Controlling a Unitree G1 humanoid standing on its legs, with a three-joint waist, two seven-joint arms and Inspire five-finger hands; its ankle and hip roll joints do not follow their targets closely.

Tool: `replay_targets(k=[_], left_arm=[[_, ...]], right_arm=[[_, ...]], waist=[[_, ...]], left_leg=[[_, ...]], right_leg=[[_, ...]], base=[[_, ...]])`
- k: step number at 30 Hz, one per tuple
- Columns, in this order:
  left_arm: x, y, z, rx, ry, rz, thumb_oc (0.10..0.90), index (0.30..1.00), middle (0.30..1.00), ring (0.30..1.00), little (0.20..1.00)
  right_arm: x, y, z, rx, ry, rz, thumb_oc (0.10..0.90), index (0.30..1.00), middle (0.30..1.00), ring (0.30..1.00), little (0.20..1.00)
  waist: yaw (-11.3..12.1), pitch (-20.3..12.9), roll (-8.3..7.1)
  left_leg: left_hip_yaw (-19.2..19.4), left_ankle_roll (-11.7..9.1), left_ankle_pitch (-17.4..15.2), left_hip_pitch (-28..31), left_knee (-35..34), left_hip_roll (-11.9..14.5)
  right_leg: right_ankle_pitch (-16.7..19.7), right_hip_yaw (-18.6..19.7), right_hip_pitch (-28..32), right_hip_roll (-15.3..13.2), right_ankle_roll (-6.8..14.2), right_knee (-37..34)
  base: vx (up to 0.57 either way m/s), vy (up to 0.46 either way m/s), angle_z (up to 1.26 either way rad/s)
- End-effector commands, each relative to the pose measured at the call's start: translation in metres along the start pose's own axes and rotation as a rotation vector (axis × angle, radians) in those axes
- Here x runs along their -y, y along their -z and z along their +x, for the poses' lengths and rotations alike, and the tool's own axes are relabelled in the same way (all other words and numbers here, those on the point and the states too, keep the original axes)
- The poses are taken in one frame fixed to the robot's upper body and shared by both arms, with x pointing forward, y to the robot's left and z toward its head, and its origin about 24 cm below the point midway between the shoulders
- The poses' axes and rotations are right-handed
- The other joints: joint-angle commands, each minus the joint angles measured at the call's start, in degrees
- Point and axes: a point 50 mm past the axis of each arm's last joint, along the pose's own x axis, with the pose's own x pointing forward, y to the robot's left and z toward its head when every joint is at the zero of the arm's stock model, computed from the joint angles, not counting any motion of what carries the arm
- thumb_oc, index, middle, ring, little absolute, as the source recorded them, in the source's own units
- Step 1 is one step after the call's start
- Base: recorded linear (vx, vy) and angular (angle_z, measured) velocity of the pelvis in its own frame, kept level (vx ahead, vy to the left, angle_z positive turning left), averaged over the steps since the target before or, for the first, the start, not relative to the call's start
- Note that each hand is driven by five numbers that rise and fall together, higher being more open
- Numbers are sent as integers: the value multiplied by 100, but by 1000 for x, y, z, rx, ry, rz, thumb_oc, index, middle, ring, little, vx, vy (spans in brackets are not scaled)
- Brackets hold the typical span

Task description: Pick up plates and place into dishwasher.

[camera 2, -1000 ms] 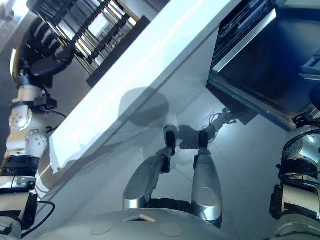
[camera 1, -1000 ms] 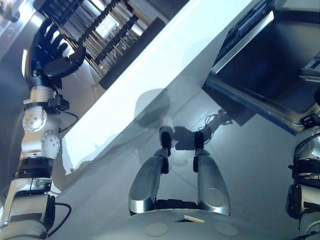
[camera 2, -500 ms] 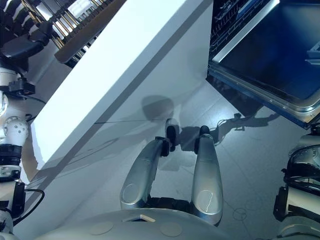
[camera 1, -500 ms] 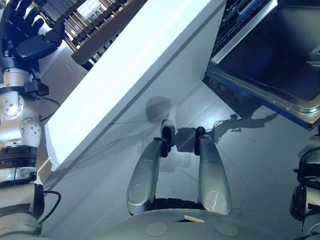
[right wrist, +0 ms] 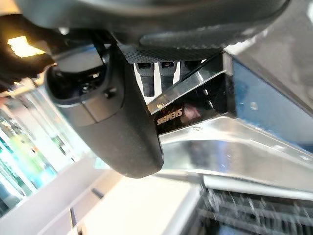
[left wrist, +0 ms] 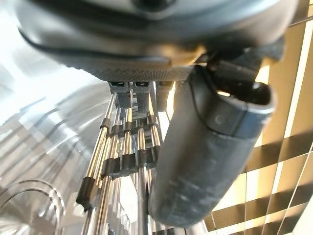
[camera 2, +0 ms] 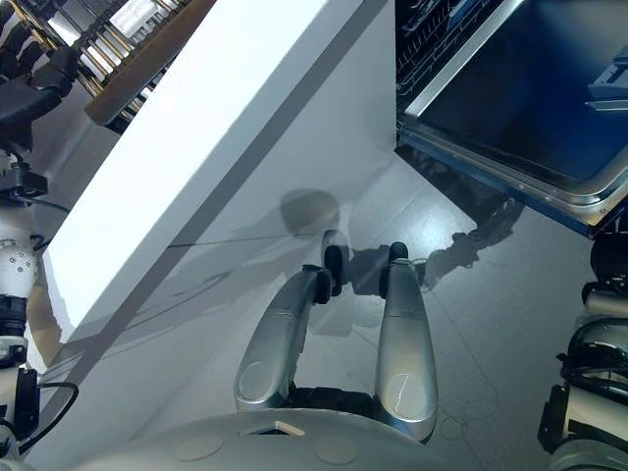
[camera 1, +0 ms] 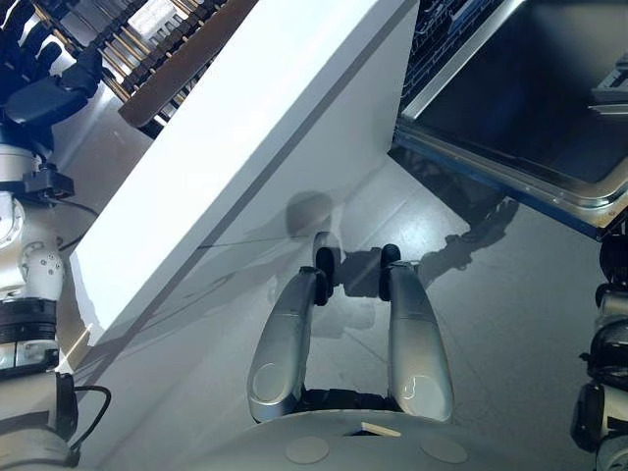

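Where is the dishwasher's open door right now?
In the left eye view the dishwasher door lies folded down at upper right, on the robot's right, just past the end of the white counter, with the dishwasher rack behind its inner edge.

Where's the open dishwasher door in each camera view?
Left eye view: dishwasher door, upper right, lying open.
Right eye view: upper right.
Right wrist view: its steel edge, just past the right hand.
Left wrist view: a drying rack instead.
Shared landmark: the wire basket behind the door.
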Motion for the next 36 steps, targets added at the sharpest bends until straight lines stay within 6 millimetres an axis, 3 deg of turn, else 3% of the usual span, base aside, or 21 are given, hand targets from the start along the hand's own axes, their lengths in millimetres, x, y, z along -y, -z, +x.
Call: replay_targets(k=[1,4,5,6,10,17,22,26,29,33,36], left_arm=[[19,20,-9,88,-30,-109,800,900,900,900,900],[22,19,-8,87,-22,-106,800,900,900,900,900],[22,19,-9,87,-23,-105,800,900,900,900,900],[27,19,-9,87,-14,-105,800,900,900,900,900],[31,17,-14,84,-3,-106,800,900,900,900,900],[39,21,-13,68,11,-116,800,900,900,900,900],[44,22,-13,59,11,-124,800,900,900,900,900],[46,25,-12,50,4,-132,800,900,900,900,900],[49,26,-10,45,1,-136,800,900,900,900,900],[48,29,-10,39,-14,-147,800,900,900,900,900],[46,32,-13,31,-27,-154,800,900,900,900,900]], right_arm=[[-62,45,8,-148,-464,143,800,900,900,900,900],[-92,60,7,-214,-615,156,800,900,900,900,900],[-92,60,7,-215,-615,156,800,900,900,900,900],[-121,72,3,-266,-740,149,800,900,900,900,900],[-168,88,-13,-332,-950,145,800,900,900,900,900],[-244,108,-57,-404,-1349,166,800,900,900,900,900],[-284,109,-94,-393,-1582,188,800,900,900,900,900],[-311,100,-125,-330,-1764,235,800,900,900,900,900],[-323,96,-132,-288,-1760,268,800,900,900,900,900],[-322,100,-126,-276,-1631,238,800,900,900,900,900],[-307,106,-110,-282,-1488,237,800,900,900,900,900]], waist=[[-23,148,-613],[16,147,-629],[11,149,-632],[58,142,-653],[114,138,-687],[171,152,-689],[188,164,-680],[182,164,-664],[170,157,-646],[133,177,-618],[99,169,-598]], left_leg=[[431,297,-244,102,-305,-344],[436,292,-237,136,-310,-335],[434,292,-235,141,-313,-336],[446,285,-225,159,-323,-320],[442,284,-206,200,-329,-314],[442,306,-213,247,-309,-320],[446,324,-218,263,-276,-346],[467,344,-228,281,-267,-343],[483,342,-230,301,-276,-335],[515,353,-222,385,-335,-329],[545,363,-206,452,-410,-316]], right_leg=[[-277,-645,210,83,-30,-49],[-246,-700,260,30,-21,-104],[-245,-702,266,29,-21,-107],[-220,-750,304,-19,-11,-161],[-193,-813,402,-69,1,-238],[-190,-823,475,-102,7,-255],[-186,-801,504,-97,-7,-256],[-193,-756,513,-84,-20,-236],[-197,-722,513,-70,-23,-222],[-202,-678,541,-46,-37,-221],[-209,-660,563,-43,-38,-238]], base=[[-4,-14,-4],[-4,-7,-5],[-3,-7,-4],[-1,-5,-6],[12,1,-20],[20,25,-13],[20,31,-9],[30,44,10],[29,51,29],[31,64,36],[27,53,-4]])
